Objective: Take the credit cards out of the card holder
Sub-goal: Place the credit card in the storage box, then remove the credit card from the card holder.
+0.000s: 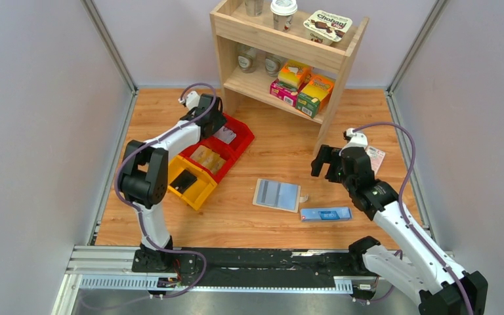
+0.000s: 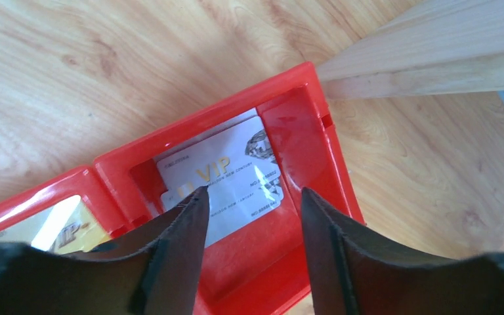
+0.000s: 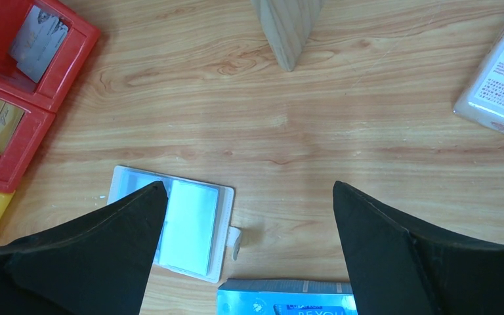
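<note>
On wood-grain worktop [image 1: 262,226], card holder [image 1: 277,195] lies open & flat, pale blue lining up, beside long blue box [image 1: 326,214]. Right tool [image 3: 249,187] hangs above it, jaws spread, holding nothing. Further back are 3 plastic bins [image 1: 200,164] (2 red, 1 yellow), w/ left tool [image 2: 252,190] released over far red bin [image 2: 315,131], glossy silver VIP cards [image 2: 226,177] inside.

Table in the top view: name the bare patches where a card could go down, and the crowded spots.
Bare wood: between the red bins and the shelf leg, beyond the card holder; and the near strip in front of it. Crowded: where the blue box lies close by it.
</note>
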Tool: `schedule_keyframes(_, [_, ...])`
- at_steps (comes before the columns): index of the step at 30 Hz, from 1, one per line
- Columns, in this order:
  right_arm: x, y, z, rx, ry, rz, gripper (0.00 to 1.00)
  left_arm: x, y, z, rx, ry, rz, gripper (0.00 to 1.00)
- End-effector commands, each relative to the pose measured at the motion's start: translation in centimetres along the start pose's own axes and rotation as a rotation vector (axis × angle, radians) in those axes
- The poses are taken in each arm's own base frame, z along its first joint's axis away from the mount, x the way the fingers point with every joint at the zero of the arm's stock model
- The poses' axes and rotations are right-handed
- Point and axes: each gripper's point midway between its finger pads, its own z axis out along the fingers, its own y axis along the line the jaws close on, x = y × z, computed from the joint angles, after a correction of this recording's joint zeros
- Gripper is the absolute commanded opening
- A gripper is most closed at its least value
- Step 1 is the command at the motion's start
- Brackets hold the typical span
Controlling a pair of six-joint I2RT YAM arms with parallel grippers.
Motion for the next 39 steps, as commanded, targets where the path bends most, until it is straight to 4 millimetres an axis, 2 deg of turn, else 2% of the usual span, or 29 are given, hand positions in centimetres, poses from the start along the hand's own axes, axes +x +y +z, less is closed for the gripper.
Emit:
schedule_keyframes(1, [-0.9,1.0,-0.6,-0.037,0.003,0.036,1.0,-3.7,-1.3,-4.9,0.053,-0.045,0.048,0.68])
schedule_keyframes(5, [-0.4,2.7,-0.9,-0.108,0.05,0.106,1.0,-4.1,-0.8,-9.2,0.098,0.004,0.2,0.81])
schedule_keyframes(10, [1.8,6.0,-1.4,-0.291,0.139,0.175,1.0,-3.0,1.9,-15.2,0.168,0.077,0.346,0.84])
schedule_keyframes(11, [2.1,6.5,-1.3,-0.311,0.144,0.188,1.0,-2.8,2.4,-15.8,0.177,0.081,0.376,0.84])
schedule_keyframes(14, [3.2,7.7,-0.9,-0.296,0.162,0.181,1.0,-0.9,4.6,-18.7,0.241,0.13,0.444,0.83])
schedule_keyframes(15, [3.8,8.0,-0.6,-0.264,0.173,0.153,1.0,0.0,5.6,-18.9,0.246,0.157,0.485,0.83])
schedule_keyframes(16, [4.1,8.2,-0.4,-0.224,0.184,0.125,1.0,0.4,5.9,-19.9,0.27,0.174,0.503,0.83])
schedule_keyframes(17, [4.9,8.7,-0.2,-0.186,0.211,0.085,1.0,1.1,6.8,-20.2,0.277,0.193,0.543,0.83])
schedule_keyframes(21, [7.9,10.7,1.2,-0.059,0.293,-0.036,1.0,1.8,9.7,-22.3,0.275,0.197,0.63,0.83])
schedule_keyframes(25, [11.1,13.2,2.6,0.03,0.374,-0.182,1.0,2.7,11.2,-23.9,0.316,0.193,0.666,0.82])
schedule_keyframes(26, [11.2,14.3,2.9,0.035,0.376,-0.211,1.0,2.8,11.4,-24.0,0.323,0.19,0.668,0.82])
schedule_keyframes(28, [12.2,15.2,3.4,0.065,0.401,-0.27,1.0,3.0,11.9,-24.5,0.335,0.176,0.671,0.82])
schedule_keyframes(31, [13.5,15.4,4.2,0.09,0.443,-0.305,0.99,3.2,12.2,-25.1,0.348,0.173,0.673,0.81])
schedule_keyframes(35, [14.9,15.8,4.7,0.055,0.475,-0.311,0.92,3.7,12.2,-25.1,0.36,0.199,0.677,0.81])
schedule_keyframes(39, [16.1,15.2,5.1,0.058,0.531,-0.322,0.87,3.8,11.7,-25.1,0.378,0.204,0.668,0.81])
